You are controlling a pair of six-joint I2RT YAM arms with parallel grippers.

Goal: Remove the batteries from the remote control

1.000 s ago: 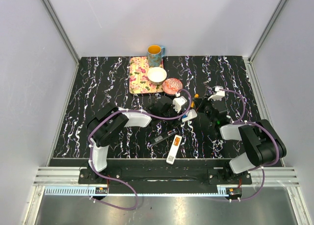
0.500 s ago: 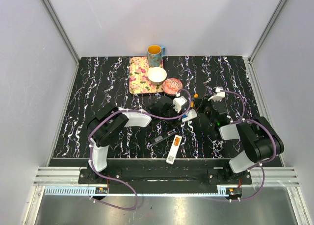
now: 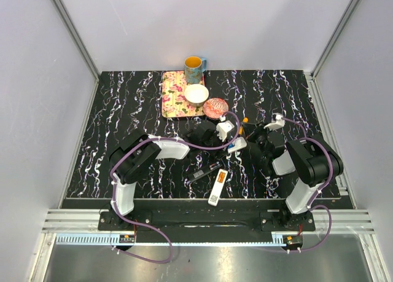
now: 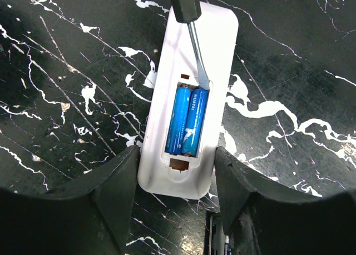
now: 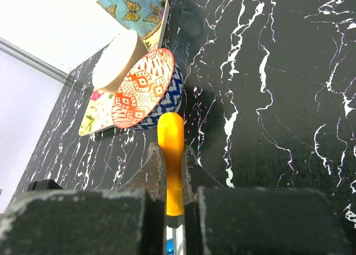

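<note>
Black marbled counter (image 3: 123, 110). Left tool (image 4: 177, 155) grasps the white remote (image 4: 217, 38) by its long sides, around mid-counter. Two blue batteries (image 4: 186, 120) lie side by side in its open compartment. Right tool (image 5: 171, 158) is clenched on an orange-handled screwdriver (image 5: 170, 134); the blade tip rests at the batteries' end.

Two small blue round batteries (image 4: 186, 121) with white writing lie side by side, touching, in the open slot of a flat white plastic remote control (image 4: 219, 55). The remote control lies flat, face down, its back cover off.
</note>
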